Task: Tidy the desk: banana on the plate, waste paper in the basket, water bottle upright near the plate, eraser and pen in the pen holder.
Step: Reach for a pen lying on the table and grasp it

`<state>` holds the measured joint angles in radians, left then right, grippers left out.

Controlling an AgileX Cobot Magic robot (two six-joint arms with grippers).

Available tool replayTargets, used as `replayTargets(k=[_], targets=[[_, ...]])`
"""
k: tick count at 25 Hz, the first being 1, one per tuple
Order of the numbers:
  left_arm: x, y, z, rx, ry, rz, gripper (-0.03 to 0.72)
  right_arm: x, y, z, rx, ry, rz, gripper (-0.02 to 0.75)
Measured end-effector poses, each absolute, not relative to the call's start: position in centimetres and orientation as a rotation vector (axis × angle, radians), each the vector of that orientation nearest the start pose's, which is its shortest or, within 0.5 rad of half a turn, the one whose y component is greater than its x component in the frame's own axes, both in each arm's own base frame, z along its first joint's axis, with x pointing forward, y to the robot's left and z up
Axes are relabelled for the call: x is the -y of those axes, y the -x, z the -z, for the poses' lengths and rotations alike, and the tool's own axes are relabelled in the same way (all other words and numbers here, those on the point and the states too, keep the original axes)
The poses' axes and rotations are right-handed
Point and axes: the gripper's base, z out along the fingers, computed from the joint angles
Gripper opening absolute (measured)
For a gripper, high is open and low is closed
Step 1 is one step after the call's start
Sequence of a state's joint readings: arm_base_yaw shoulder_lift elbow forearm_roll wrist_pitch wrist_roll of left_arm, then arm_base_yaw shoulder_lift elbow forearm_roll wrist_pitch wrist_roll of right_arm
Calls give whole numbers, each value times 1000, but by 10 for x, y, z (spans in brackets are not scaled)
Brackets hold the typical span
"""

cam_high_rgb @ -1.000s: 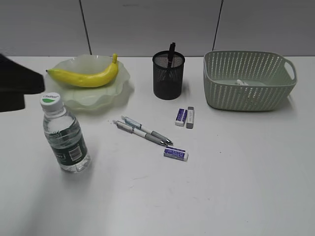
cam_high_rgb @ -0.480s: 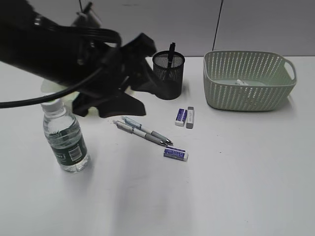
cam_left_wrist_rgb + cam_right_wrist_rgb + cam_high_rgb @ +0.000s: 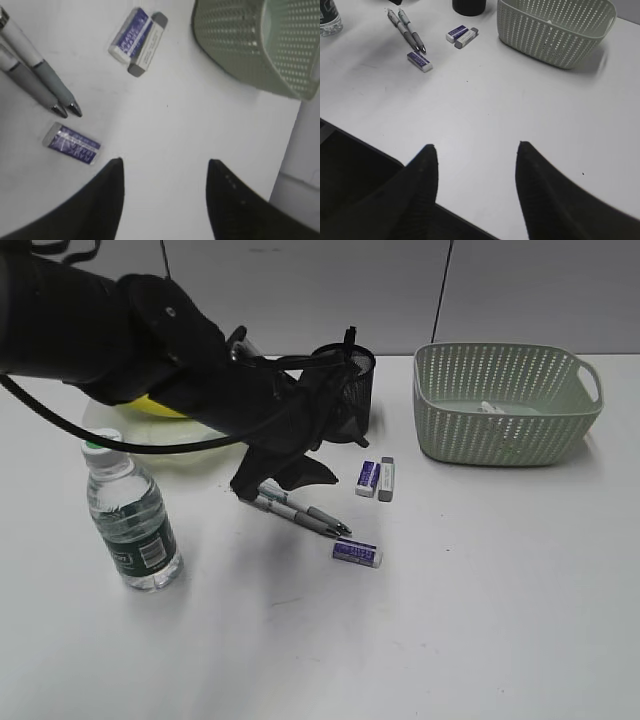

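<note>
Bottle: clear plastic, white cap, dark green label; upright, front left on the tabletop
Loose eraser: small block in a purple-blue sleeve, lying flat just beyond the pen tips
Pens: two, white barrels, grey grips, side by side, partly under the left hand
Left hand: black, fingers parted, empty, above the pens
Eraser pair: one purple-sleeved, one grey-ended, touching
Holder: black mesh cylinder, behind the arm
Basket: sage green, perforated walls, rear right, white scrap inside
Right hand: fingers spread, empty
</note>
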<state>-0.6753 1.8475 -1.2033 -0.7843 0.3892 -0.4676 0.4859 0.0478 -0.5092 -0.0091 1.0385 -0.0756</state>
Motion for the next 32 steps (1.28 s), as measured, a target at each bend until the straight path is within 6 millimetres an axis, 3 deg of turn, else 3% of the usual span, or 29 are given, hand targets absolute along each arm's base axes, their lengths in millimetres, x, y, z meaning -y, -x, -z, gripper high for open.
replayTargets(k=[7,10,18,26,32], targets=[[272,-308,-168,-2629,1058,1052,372,-1,-3,-282,-1988,573,-242,407],[273,-308,-158,-2629,1174,1036,365,0,-3,-282,-1988,573,-241,407],[261,-320,-156,-2586,1162,999,235,0,-3,-282,-1988,573,-241,407],[264,-324,-159,-2493,1179,1032,219,0,-3,-282,-1988,574,-241,407],[264,-318,-156,-2549,1211,1003,215,0,-3,-282,-1988,574,-241,407]])
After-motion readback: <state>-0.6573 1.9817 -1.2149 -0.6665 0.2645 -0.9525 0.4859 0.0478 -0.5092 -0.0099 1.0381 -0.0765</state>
